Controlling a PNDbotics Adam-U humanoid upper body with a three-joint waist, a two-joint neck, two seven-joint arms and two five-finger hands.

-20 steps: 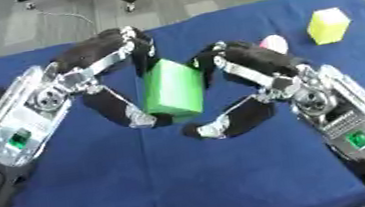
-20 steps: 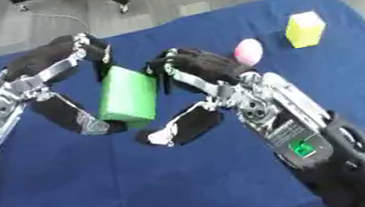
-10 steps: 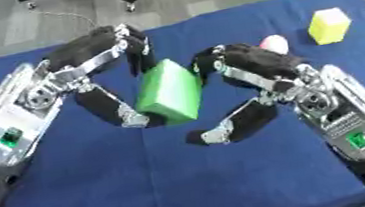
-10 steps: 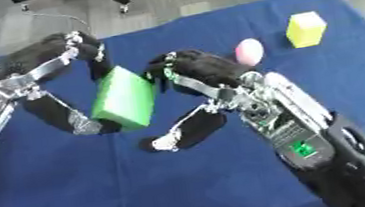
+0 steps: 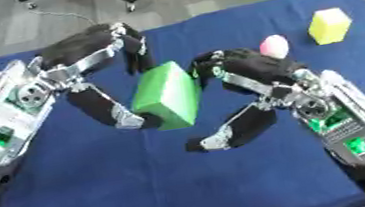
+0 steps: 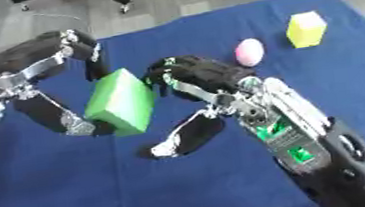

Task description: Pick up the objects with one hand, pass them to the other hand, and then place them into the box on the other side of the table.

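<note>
Green block (image 5: 166, 95) is up off the blue table (image 5: 232, 184), tilted, sitting between the 2 hands.

Left hand (image 5: 84, 63): clamped on the block. Curled fingers come over the block's top left edge, thumb (image 5: 122, 117) presses in at the lower left corner. So the block is pinched top and bottom on its left side.

Right hand (image 6: 205, 80): just right of the block. Fingers are curled, and their tips sit at the block's upper right edge; can't tell if they actually touch it. Thumb (image 6: 186, 137) is spread well away from the fingers, pointing down and left below the block, apart from it. Nothing is gripped in this hand, and there's a wide gap between thumb and fingers.

Other items, all on the table beyond the right hand:
- Pink egg-shaped object (image 6: 249, 52), just past the right hand's knuckles, near but not touching.
- Yellow block (image 6: 307, 29), upright, further right of the pink one, well apart from both hands.

No box visible in either view.
</note>
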